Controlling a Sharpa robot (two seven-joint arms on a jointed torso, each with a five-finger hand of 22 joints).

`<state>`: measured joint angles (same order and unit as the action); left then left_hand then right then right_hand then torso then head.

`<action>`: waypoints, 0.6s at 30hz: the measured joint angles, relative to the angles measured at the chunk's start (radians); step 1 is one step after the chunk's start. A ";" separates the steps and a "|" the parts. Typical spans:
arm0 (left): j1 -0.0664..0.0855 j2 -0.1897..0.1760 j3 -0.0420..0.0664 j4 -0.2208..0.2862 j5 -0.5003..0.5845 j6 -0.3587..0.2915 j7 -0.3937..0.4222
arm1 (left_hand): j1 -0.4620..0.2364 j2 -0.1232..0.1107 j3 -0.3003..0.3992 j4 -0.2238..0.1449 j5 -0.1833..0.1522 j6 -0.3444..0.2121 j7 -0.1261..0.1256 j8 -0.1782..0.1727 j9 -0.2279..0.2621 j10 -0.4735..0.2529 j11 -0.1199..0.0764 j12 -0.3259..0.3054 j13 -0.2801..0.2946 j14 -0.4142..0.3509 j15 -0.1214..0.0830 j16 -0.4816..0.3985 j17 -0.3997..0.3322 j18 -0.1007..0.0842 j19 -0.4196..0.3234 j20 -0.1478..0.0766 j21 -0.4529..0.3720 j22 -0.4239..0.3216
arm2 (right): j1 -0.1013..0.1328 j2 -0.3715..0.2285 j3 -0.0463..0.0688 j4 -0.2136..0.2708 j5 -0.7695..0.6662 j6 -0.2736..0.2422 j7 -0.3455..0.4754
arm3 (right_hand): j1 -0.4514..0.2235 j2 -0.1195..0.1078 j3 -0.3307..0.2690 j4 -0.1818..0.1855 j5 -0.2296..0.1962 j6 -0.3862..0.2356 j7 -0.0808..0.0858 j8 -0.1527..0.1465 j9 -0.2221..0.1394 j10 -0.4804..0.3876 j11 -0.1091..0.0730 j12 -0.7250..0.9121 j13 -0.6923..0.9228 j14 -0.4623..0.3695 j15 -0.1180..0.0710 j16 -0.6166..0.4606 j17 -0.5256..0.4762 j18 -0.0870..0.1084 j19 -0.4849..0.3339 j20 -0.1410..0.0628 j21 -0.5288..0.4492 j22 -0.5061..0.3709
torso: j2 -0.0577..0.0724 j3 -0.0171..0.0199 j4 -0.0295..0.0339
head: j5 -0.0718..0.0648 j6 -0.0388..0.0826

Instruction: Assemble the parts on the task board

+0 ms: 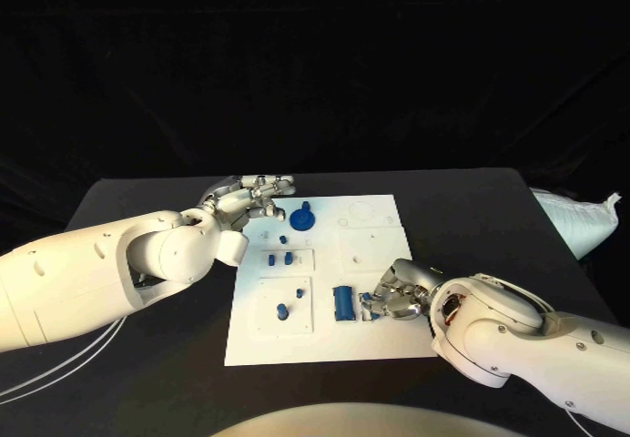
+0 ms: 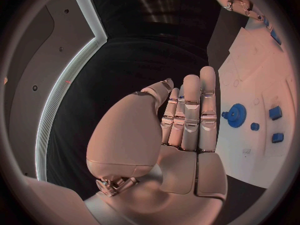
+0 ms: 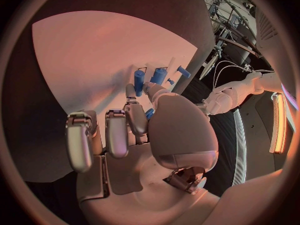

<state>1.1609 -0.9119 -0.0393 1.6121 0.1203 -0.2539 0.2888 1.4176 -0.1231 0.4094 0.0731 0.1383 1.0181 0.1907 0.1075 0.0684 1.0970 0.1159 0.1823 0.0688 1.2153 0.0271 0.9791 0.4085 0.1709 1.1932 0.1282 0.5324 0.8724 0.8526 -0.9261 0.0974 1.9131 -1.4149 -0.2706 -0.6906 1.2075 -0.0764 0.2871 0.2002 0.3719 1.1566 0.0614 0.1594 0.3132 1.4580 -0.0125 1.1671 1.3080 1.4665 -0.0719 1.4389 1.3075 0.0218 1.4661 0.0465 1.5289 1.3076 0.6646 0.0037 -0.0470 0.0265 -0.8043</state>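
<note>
The right hand (image 1: 394, 299) is over the white board (image 1: 381, 341), fingers curled beside the upright blue cylinder (image 1: 342, 303); I can't tell if it's gripping. Seating that piece looks like the job. The left hand (image 1: 247, 198) hangs flat and empty by the far edge near the blue gear (image 1: 302, 218), with bare counter (image 1: 466, 205) around

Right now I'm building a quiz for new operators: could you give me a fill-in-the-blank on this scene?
1. The task board is coloured ____.
2. The gear-shaped part lies nearest the robot's ____ hand.
3. The right hand is beside the blue ____.
4. The table is coloured ____.

Missing words: white; left; cylinder; black.
</note>
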 measured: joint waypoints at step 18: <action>0.000 -0.001 0.000 0.001 -0.004 0.011 -0.002 | 0.001 -0.001 0.000 0.000 0.000 0.000 0.000 0.000 0.000 0.000 0.000 0.000 -0.001 0.000 0.000 0.000 -0.001 0.000 0.000 0.000 0.000 0.000 | 0.001 0.019 -0.001 -0.019 -0.037 0.035 -0.001 | -0.019 0.008 -0.022 0.022 0.000 0.008 -0.004 0.013 0.008 0.000 0.000 -0.017 0.000 0.000 0.000 0.000 0.000 0.000 0.000 -0.007 0.000 0.000 | 0.000 0.0004 -0.0007 | 0.008 -0.004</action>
<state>1.1608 -0.9126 -0.0392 1.6131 0.1160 -0.2434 0.2872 1.4184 -0.1239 0.4094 0.0731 0.1383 1.0181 0.1907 0.1075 0.0684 1.0970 0.1159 0.1822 0.0680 1.2154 0.0271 0.9791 0.4076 0.1709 1.1932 0.1282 0.5324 0.8724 0.8539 -0.9069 0.0968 1.8936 -1.4524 -0.2360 -0.6913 1.1883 -0.0686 0.2649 0.2221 0.3719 1.1647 0.0574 0.1724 0.3212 1.4581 -0.0124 1.1499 1.3079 1.4665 -0.0719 1.4389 1.3073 0.0218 1.4662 0.0392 1.5289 1.3075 0.6642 0.0041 -0.0476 0.0340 -0.8084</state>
